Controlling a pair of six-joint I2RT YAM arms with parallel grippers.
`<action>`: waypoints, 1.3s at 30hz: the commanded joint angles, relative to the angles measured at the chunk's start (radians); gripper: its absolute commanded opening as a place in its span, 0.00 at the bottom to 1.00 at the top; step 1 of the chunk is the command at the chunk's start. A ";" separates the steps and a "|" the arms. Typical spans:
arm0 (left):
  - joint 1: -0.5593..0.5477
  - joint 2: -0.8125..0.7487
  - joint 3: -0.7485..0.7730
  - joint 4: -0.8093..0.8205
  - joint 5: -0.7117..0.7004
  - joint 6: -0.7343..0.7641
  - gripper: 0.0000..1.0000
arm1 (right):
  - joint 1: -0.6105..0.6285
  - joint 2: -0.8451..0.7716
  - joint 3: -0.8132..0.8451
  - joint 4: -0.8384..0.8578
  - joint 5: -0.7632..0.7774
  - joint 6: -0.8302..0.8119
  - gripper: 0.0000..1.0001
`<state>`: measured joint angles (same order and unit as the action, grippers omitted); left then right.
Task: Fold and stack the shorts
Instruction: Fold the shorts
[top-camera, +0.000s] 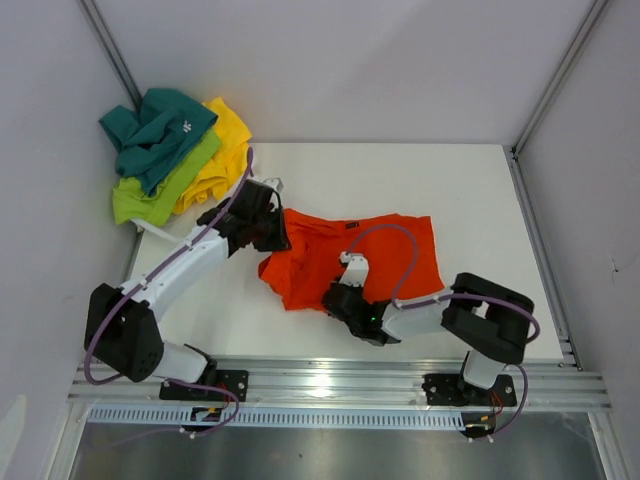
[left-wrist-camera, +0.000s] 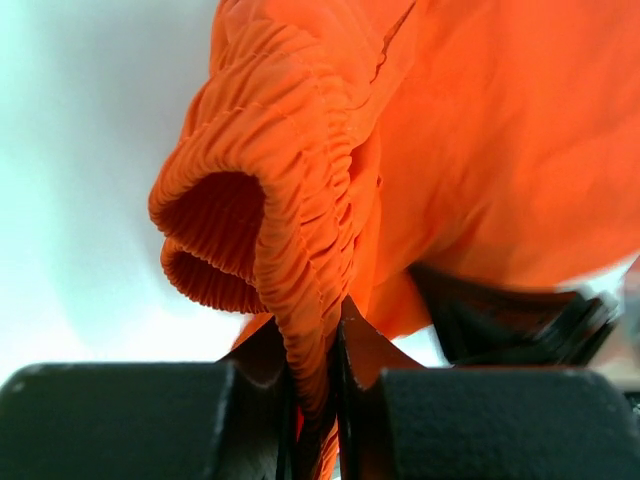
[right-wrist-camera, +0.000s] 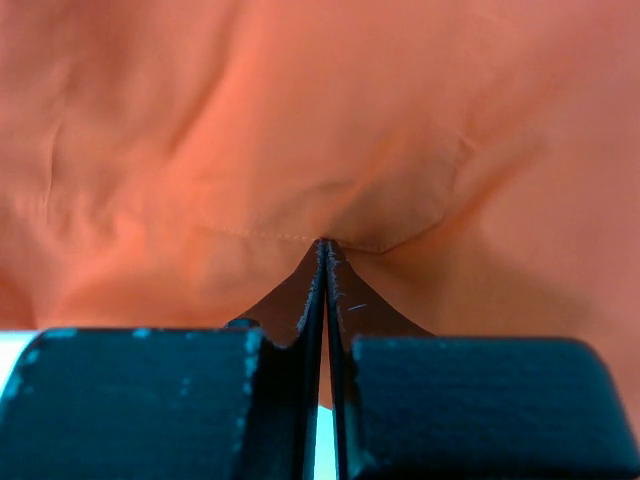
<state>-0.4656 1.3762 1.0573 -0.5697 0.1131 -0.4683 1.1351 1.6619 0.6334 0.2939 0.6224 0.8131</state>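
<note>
Four pairs were counted: orange shorts (top-camera: 395, 250), teal shorts (top-camera: 160, 130), lime shorts (top-camera: 150, 198), yellow shorts (top-camera: 228, 150). Two grippers were counted: left gripper (left-wrist-camera: 338, 315), right gripper (right-wrist-camera: 323, 248).

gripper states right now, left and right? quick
Left gripper: closed on the orange shorts, clamping the elastic waistband.
Right gripper: closed, pinching a fold of the same shorts at its tips.

Table (top-camera: 400, 180) with orange shorts (top-camera: 310, 255), shorts pile (top-camera: 165, 150)
</note>
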 joint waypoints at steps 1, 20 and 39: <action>0.008 0.053 0.147 -0.177 -0.139 0.071 0.00 | 0.086 0.148 0.087 -0.012 0.010 0.006 0.01; 0.084 0.052 0.369 -0.369 0.068 0.033 0.00 | 0.026 0.147 0.253 0.129 -0.254 -0.152 0.01; 0.084 0.093 0.478 -0.441 0.071 0.039 0.00 | -0.129 -0.041 0.181 -0.039 -0.345 -0.100 0.01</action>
<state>-0.3874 1.4708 1.4807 -1.0107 0.1574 -0.4175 1.0168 1.6123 0.8463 0.2588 0.3115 0.6975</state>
